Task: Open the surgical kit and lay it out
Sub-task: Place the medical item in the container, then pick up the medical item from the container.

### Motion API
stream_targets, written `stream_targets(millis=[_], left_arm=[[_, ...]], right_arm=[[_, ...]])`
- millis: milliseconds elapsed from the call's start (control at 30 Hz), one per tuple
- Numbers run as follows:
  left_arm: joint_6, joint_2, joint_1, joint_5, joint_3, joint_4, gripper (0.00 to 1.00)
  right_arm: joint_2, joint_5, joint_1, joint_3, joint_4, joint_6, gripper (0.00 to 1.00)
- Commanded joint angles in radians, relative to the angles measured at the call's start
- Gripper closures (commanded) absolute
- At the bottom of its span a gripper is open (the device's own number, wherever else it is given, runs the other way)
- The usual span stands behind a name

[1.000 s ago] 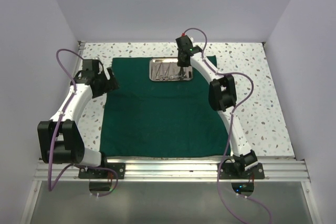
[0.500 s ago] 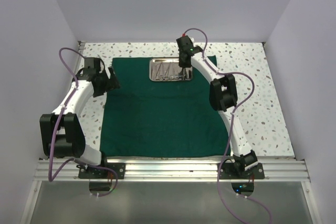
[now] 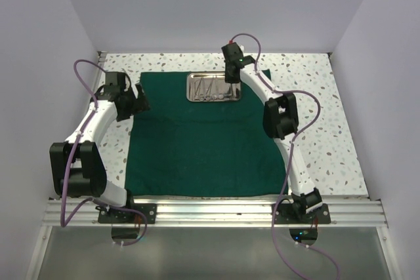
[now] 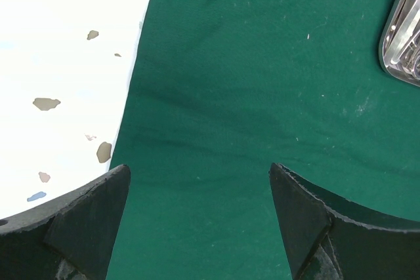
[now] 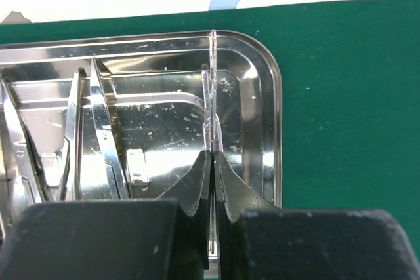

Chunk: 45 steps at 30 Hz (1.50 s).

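The dark green cloth (image 3: 197, 142) lies spread flat on the table. The shiny steel tray (image 3: 189, 88) sits on its far edge with slim steel instruments inside. My right gripper (image 3: 231, 80) hovers over the tray's right end. In the right wrist view it (image 5: 213, 155) is shut on the thin tweezers (image 5: 211, 90), seen edge-on above the tray (image 5: 272, 116). Scissors and other steel instruments (image 5: 98, 122) lie in the tray to the left. My left gripper (image 3: 139, 100) is open and empty over the cloth's left edge (image 4: 216, 96), jaws wide apart (image 4: 200, 181).
The speckled white tabletop (image 3: 328, 122) surrounds the cloth. White walls enclose the table at the back and both sides. A corner of the tray (image 4: 401, 37) shows at the right of the left wrist view. The aluminium rail (image 3: 210, 213) runs along the near edge.
My right gripper has risen a little over the tray's right end with the tweezers in it. My left arm shifted slightly, then held still.
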Motion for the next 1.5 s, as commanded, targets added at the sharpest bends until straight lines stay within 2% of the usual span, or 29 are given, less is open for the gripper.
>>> stream_targets(millis=[0,133,300,433,500,633,667,700,733,800,900,1467], left_arm=[[0.005,-0.005,-0.001,0.014,0.029,0.028,0.09],[0.007,-0.005,-0.001,0.009,0.026,0.026,0.09],[0.008,-0.008,-0.003,0.005,0.025,0.025,0.09],[0.007,-0.008,-0.003,0.006,0.023,0.026,0.09],[0.007,-0.013,-0.001,0.005,0.023,0.025,0.09],[0.008,-0.022,-0.003,-0.002,0.011,0.026,0.09],[0.008,-0.022,-0.001,-0.002,0.008,0.026,0.09],[0.008,-0.023,-0.001,-0.002,0.006,0.028,0.09],[0.008,-0.025,-0.003,0.000,0.005,0.028,0.09],[0.008,-0.025,-0.001,-0.002,0.003,0.029,0.09],[0.008,-0.026,-0.001,0.000,0.003,0.029,0.09],[0.022,-0.023,-0.001,-0.017,0.011,0.008,0.09]], right_arm=[[-0.104,0.025,-0.011,0.003,0.002,-0.006,1.00],[-0.112,0.017,-0.014,0.014,-0.004,-0.001,1.00],[-0.129,-0.014,-0.017,-0.009,0.000,0.002,0.84],[-0.123,-0.021,-0.020,-0.032,-0.010,0.006,0.91],[-0.124,-0.020,-0.022,-0.041,-0.009,0.009,0.99],[-0.120,-0.023,-0.023,-0.037,-0.010,0.009,1.00],[-0.118,-0.024,-0.025,-0.037,-0.010,0.008,0.96],[-0.115,-0.026,-0.025,-0.034,-0.009,0.008,0.76],[-0.115,-0.023,-0.023,-0.034,-0.010,0.008,0.69],[-0.112,-0.014,-0.025,-0.034,-0.010,0.008,0.59],[-0.101,0.005,-0.025,-0.028,-0.013,-0.003,0.52],[0.017,0.034,-0.040,0.047,0.010,-0.035,0.57]])
